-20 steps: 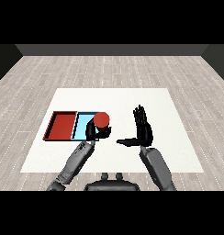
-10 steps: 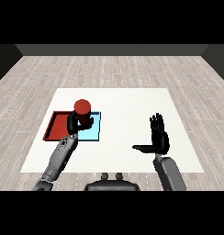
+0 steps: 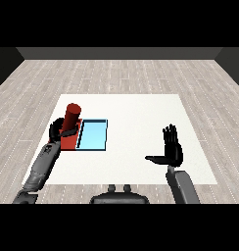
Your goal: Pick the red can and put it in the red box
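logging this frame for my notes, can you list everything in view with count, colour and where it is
red can: 1, red, upright, held over the red tray at the table's left
red tray: 1, red, left part of the table, mostly hidden behind the can and hand, side by side with the blue tray
light blue tray: 1, light blue, just right of the red tray
table: 1, white, centre of view, on a grey wood-look floor
left robot hand: 1, black, on a grey forearm, fingers curled round the can
right robot hand: 1, black, on a grey forearm, fingers straight, holding nothing, over the table's right part
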`<action>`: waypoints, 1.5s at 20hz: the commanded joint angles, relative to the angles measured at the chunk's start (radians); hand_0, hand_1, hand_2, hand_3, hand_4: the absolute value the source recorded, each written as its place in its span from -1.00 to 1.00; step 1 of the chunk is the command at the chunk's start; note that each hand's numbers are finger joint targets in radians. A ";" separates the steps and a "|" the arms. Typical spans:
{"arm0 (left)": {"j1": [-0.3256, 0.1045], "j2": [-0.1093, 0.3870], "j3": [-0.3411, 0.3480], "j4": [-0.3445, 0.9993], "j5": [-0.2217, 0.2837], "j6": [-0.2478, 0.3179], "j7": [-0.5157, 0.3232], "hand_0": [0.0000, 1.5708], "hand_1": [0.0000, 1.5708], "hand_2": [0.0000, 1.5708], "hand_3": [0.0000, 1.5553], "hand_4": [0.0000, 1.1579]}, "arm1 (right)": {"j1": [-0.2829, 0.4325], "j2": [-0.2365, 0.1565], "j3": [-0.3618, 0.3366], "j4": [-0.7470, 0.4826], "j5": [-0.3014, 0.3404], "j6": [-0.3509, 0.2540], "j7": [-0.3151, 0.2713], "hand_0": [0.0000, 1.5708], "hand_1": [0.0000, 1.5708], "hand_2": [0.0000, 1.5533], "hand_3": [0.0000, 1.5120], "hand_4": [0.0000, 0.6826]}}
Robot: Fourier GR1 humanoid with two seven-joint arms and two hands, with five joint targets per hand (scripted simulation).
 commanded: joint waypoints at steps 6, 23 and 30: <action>-0.117 0.059 0.003 0.538 -0.109 -0.035 0.080 0.92 0.92 0.82 0.75 0.68 | -0.032 0.012 -0.047 0.105 -0.028 0.042 -0.055 -1.00 -1.00 -1.00 -1.00 -1.00; -0.330 0.013 -0.005 0.952 -0.198 -0.157 0.086 -1.00 -1.00 -1.00 -1.00 -1.00 | -0.185 0.040 -0.088 0.284 0.005 0.040 -0.073 -1.00 -1.00 -1.00 -1.00 -1.00; -0.279 -0.005 0.278 0.669 0.112 -0.376 -0.351 -0.40 -0.40 -0.40 -1.00 -1.00 | -0.141 0.057 -0.055 0.248 0.003 0.059 -0.101 -1.00 -1.00 -1.00 -1.00 -1.00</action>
